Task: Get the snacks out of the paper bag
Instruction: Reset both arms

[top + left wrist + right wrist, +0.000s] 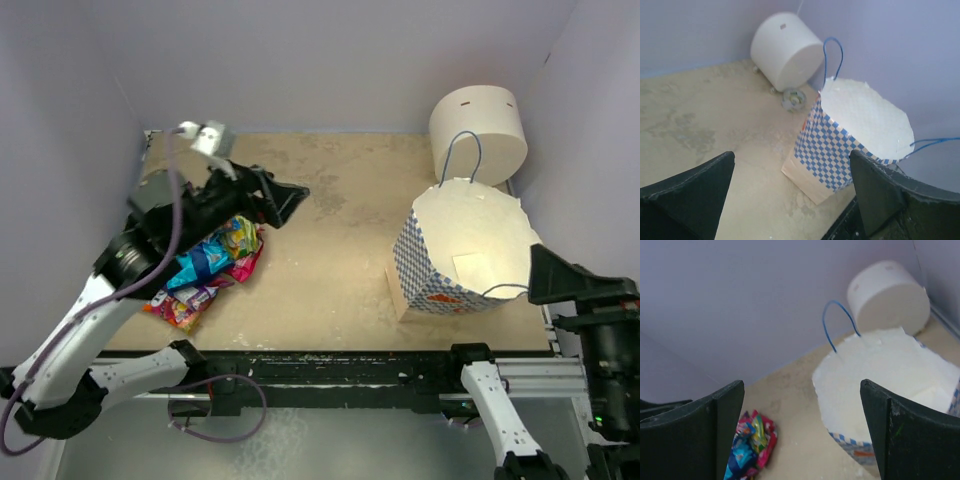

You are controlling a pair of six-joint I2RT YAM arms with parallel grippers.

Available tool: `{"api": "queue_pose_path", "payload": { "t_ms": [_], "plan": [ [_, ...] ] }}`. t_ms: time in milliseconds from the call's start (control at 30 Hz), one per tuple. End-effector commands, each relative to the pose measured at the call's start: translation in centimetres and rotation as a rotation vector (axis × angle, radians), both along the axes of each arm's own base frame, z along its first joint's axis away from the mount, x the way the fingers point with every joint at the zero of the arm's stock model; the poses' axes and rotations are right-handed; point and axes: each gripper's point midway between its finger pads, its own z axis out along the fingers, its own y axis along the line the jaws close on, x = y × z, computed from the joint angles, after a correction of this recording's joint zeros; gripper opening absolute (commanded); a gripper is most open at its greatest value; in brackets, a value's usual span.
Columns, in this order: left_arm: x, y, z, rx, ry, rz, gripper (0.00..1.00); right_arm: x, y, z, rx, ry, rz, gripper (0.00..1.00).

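The snacks [215, 262] lie in a bright heap of red, pink, blue and yellow packets on the left of the table, also showing in the right wrist view as the snacks [752, 442]. The paper bag [440, 275] stands open on the right, checked blue and white outside [832, 150] and plain white inside [890, 370]; I see no packet within it. My left gripper [284, 200] hovers open just beyond the heap, its jaws pointing toward the bag [790, 195]. My right gripper [545, 272] stands open beside the bag's right rim [800, 432].
A large white cylinder [478, 132] lies on its side at the back right, behind the bag, with a small round grey thing [793, 98] at its foot. Purple walls close in the back and both sides. A black rail [350, 368] runs along the near edge.
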Motion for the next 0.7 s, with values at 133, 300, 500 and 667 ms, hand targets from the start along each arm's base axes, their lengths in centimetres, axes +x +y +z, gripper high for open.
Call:
{"api": "queue_pose_path", "payload": {
  "t_ms": [133,300,500,667],
  "plan": [
    [-1.8,9.8,8.1,-0.05,-0.243,0.318,0.99,3.8,1.0,9.0,-0.06,-0.241,0.056,0.99],
    [-3.6,14.5,11.3,-0.08,-0.319,0.453,0.99,6.1,0.8,8.8,-0.087,-0.214,0.044,0.99],
    [-5.2,17.4,13.0,-0.098,-0.364,0.513,0.99,8.8,0.4,7.3,-0.092,-0.134,0.02,0.99],
    [-6.2,18.3,12.9,-0.125,-0.351,0.519,0.99,10.2,1.0,6.8,-0.1,-0.118,0.051,1.0]
  ]
}}
